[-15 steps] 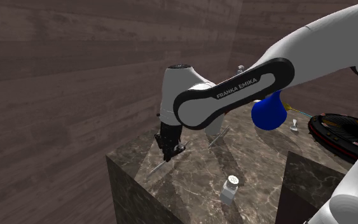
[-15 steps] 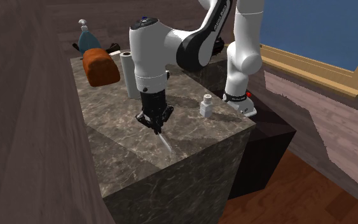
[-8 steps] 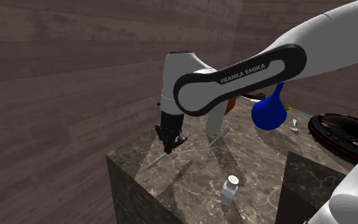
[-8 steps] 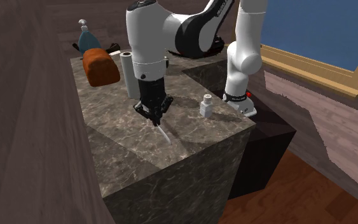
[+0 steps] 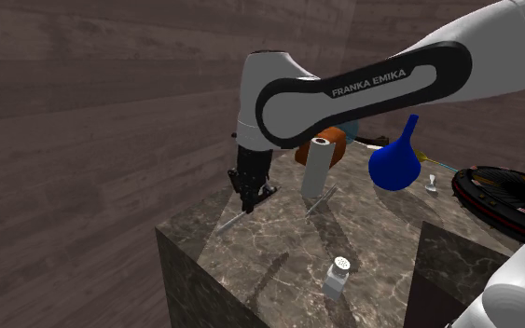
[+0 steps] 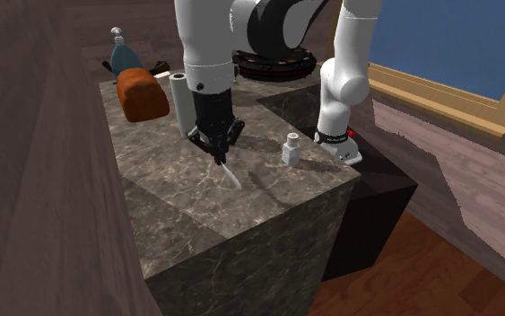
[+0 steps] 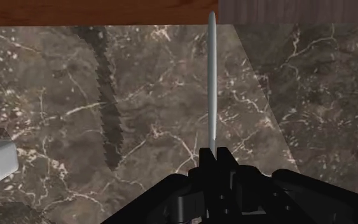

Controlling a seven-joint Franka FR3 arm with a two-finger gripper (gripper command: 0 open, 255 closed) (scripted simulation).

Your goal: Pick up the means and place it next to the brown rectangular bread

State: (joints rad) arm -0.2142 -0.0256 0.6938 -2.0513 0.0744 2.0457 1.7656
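The black 2-finger gripper point(image 6: 214, 151) is clamping 1 end of a thin, pale grey, blade-like utensil point(image 6: 230, 176). The utensil is slanting down over the dark marble worktop point(image 6: 178, 202), and I cannot tell if its tip is touching. Gripping the end is probably leaving the length free for laying down. The brown rectangular loaf point(image 6: 143, 95) is sitting well apart. An upright white roll point(image 6: 181, 103) is standing between them, likely forcing a detour. A small white shaker point(image 6: 291, 149) is standing aside.
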